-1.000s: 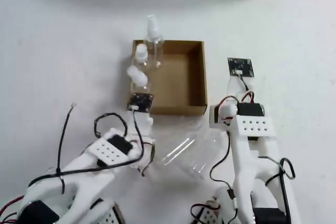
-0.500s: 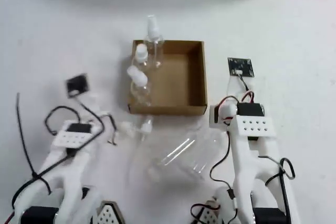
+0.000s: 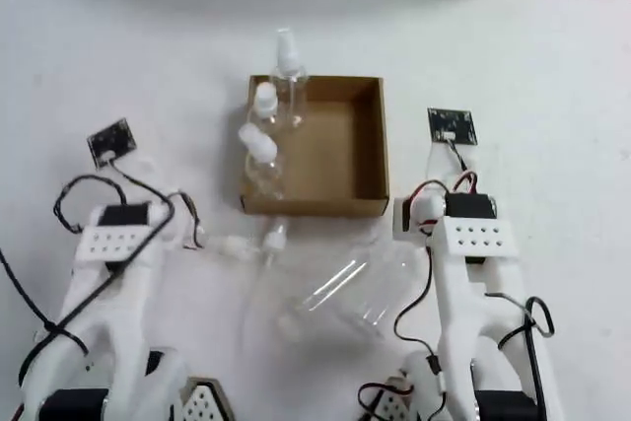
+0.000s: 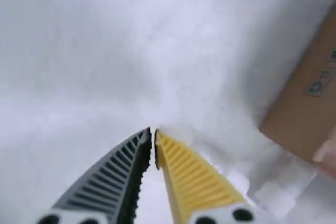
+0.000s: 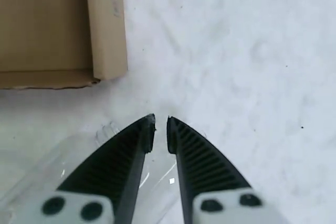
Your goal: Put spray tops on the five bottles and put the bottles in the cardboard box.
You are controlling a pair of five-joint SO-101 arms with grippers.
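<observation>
The cardboard box [image 3: 335, 145] sits mid-table. Three clear bottles with white spray tops [image 3: 261, 145] are along its left side; the farthest one [image 3: 289, 71] reaches over the far wall. In front of the box, a capped bottle [image 3: 264, 273] lies on the table, with more clear bottles [image 3: 355, 288] beside it. My left gripper [image 4: 153, 135] is shut and empty over bare table, with the box's corner [image 4: 307, 106] to one side. My right gripper [image 5: 160, 127] is shut with nothing in it, just above the lying bottles [image 5: 63, 161] near the box's front right corner [image 5: 107, 51].
The left arm [image 3: 118, 244] stands left of the box, and the right arm [image 3: 473, 244] to its right front. Loose cables hang around both arms. White table stretches far left, far right and behind the box.
The left arm swung left, away from the box's front left corner, uncovering a capped bottle lying before the box. The right arm kept still.
</observation>
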